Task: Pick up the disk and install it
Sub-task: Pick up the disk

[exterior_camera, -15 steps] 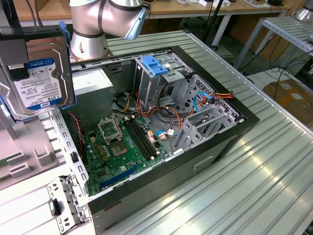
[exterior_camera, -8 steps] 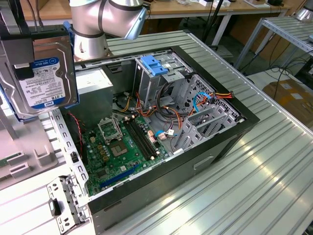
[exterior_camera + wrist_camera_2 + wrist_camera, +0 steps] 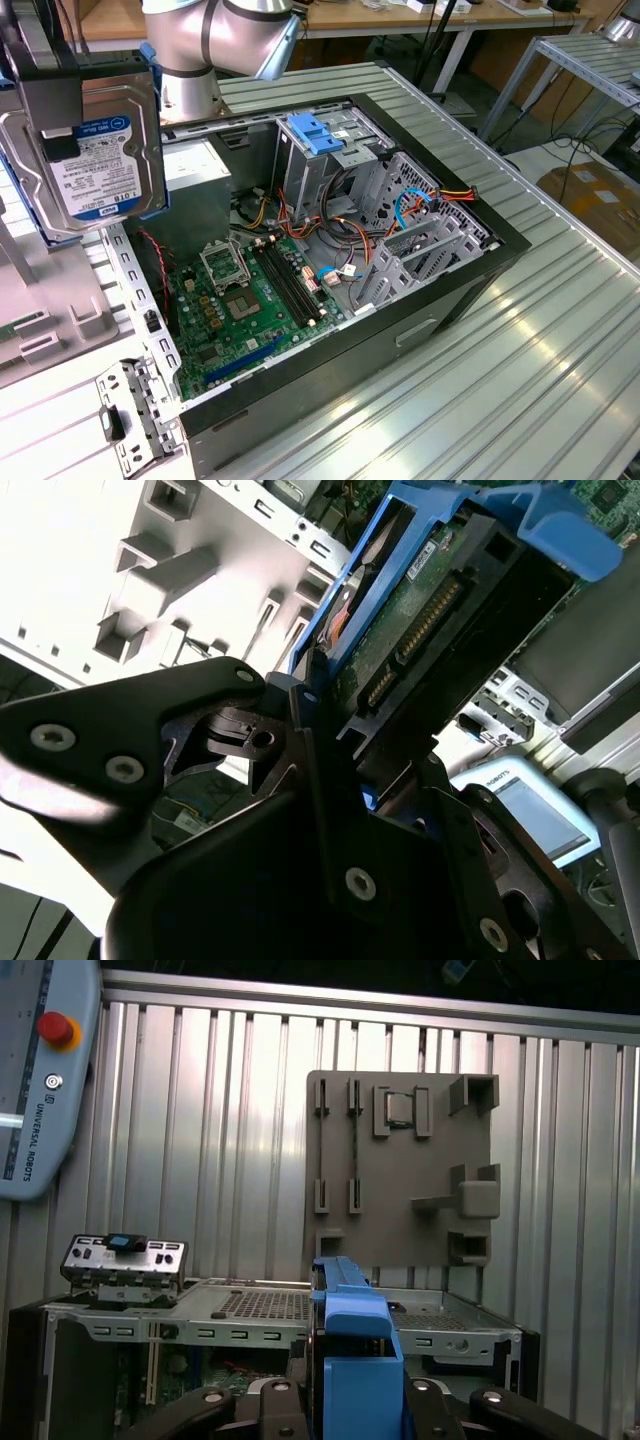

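Observation:
The disk [image 3: 88, 155], a silver drive with a white-and-blue label in blue caddy rails, hangs in the air at the exterior view's left, above the table beside the open computer case [image 3: 470, 270]. My gripper [image 3: 52, 120] comes down from above and is shut on the disk. In the second wrist view the disk's green circuit board and connector [image 3: 420, 630] face the camera, with the black fingers [image 3: 310, 730] clamped on its blue rail. The first wrist view shows the disk edge-on as a blue strip [image 3: 355, 1350] between the gripper [image 3: 350, 1405] jaws.
The case lies open with its motherboard [image 3: 240, 300], cables and a drive cage topped by a pale-blue clip [image 3: 315, 135]. A grey fixture plate [image 3: 400, 1170] lies on the ribbed metal table beyond the case. The teach pendant [image 3: 40, 1080] lies nearby. The arm's base [image 3: 190, 70] stands behind the case.

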`<state>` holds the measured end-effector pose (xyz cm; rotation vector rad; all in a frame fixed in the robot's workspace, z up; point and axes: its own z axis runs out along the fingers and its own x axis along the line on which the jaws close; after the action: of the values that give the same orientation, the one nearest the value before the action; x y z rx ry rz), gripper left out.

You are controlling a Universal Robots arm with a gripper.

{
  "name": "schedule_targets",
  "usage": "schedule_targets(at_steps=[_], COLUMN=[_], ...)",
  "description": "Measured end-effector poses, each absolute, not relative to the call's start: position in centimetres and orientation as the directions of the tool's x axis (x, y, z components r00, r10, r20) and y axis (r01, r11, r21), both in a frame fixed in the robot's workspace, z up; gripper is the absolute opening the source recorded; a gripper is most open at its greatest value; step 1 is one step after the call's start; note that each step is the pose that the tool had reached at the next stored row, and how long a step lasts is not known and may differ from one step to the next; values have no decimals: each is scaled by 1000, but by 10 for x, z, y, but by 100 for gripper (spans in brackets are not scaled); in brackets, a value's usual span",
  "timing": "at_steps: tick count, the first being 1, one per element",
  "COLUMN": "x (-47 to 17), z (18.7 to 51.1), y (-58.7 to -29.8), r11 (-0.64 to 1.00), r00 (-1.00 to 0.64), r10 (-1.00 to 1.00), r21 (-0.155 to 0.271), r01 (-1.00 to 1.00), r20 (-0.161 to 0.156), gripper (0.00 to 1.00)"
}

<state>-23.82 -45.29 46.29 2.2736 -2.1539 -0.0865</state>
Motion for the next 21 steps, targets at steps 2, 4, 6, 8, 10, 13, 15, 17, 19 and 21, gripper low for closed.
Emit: schedule_targets(at_steps=[2, 4, 6, 8, 10, 13, 15, 17, 19, 21], x=[-237, -235, -234, -232, -231, -229, -227, -226, -225, -223], z=[463, 463, 463, 463, 463, 463, 463, 463, 463, 463], y=[-453, -453, -453, -453, -453, -453, -453, -453, -453, -453], r11=[-55, -55, -55, -55, -55, -55, -55, -55, -55, -55], r00=[53, 53, 53, 53, 53, 53, 53, 53, 53, 53], r10=[-998, -998, -998, -998, -998, -998, -998, -998, -998, -998], r21=[44, 44, 44, 44, 44, 44, 44, 44, 44, 44], r01=[-998, -998, -998, -998, -998, -998, -998, -998, -998, -998], r20=[-34, -34, -34, -34, -34, -34, -34, -34, -34, -34], gripper=[37, 37, 37, 37, 37, 37, 37, 37, 37, 37])
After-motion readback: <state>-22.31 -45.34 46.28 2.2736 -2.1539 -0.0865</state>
